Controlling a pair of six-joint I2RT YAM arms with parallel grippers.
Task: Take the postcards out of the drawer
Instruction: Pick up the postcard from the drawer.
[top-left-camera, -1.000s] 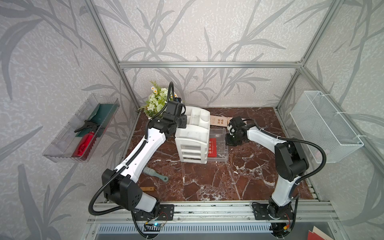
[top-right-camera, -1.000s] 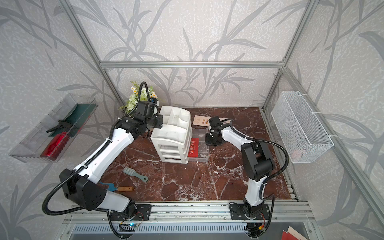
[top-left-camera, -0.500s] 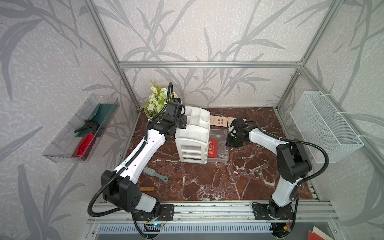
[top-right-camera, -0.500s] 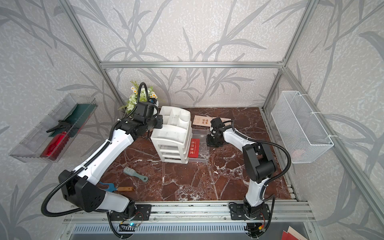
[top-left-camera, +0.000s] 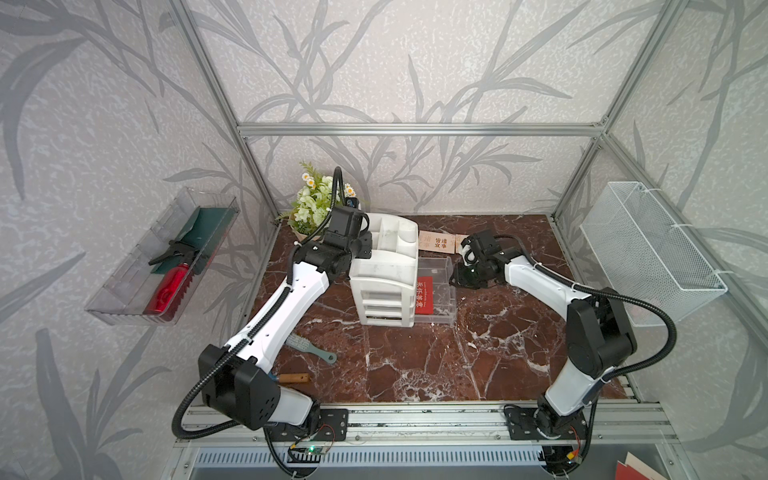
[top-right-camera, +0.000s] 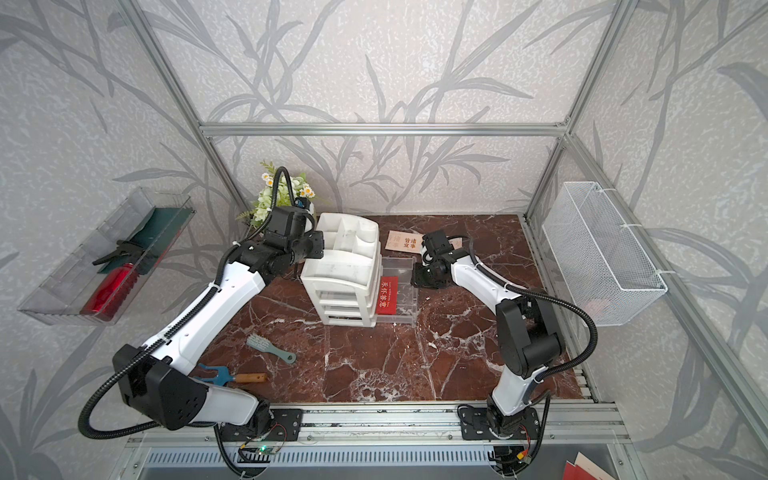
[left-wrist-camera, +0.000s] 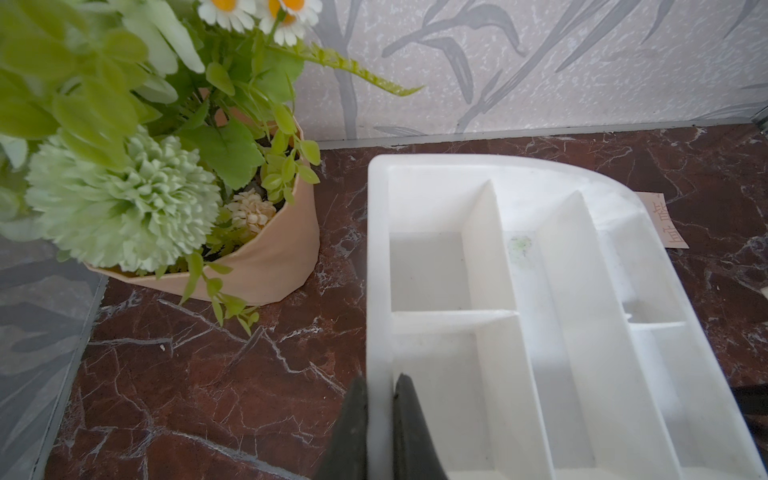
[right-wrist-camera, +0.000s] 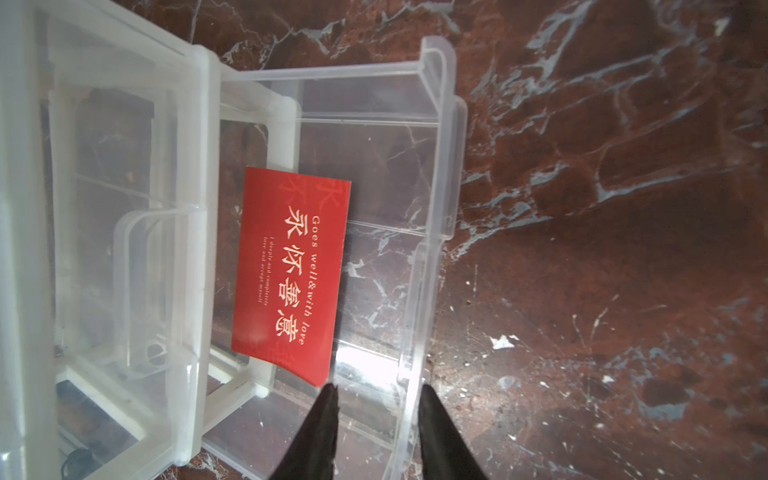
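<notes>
A red postcard (right-wrist-camera: 291, 274) with gold characters lies flat in the pulled-out clear drawer (right-wrist-camera: 432, 208) of the white organizer (top-left-camera: 386, 266). It shows in both top views (top-left-camera: 425, 295) (top-right-camera: 387, 295). Cream postcards (top-left-camera: 438, 243) (top-right-camera: 405, 242) lie on the table behind the drawer. My right gripper (right-wrist-camera: 378, 390) is open at the drawer's far end. One finger is inside near the red card's corner and the other outside the front wall. My left gripper (left-wrist-camera: 380, 380) is shut on the organizer's top rim (left-wrist-camera: 540, 174).
A potted plant (left-wrist-camera: 266, 257) stands in the back left corner beside the organizer. A grey brush (top-left-camera: 309, 347) and a wooden-handled tool (top-right-camera: 232, 377) lie front left. A clear wall tray (top-left-camera: 162, 257) holds a red bottle. A white wire basket (top-left-camera: 648, 249) hangs on the right wall.
My right gripper's jaws have parted from shut to open at the drawer's front wall. The drawer, the cards and the left arm have stayed put.
</notes>
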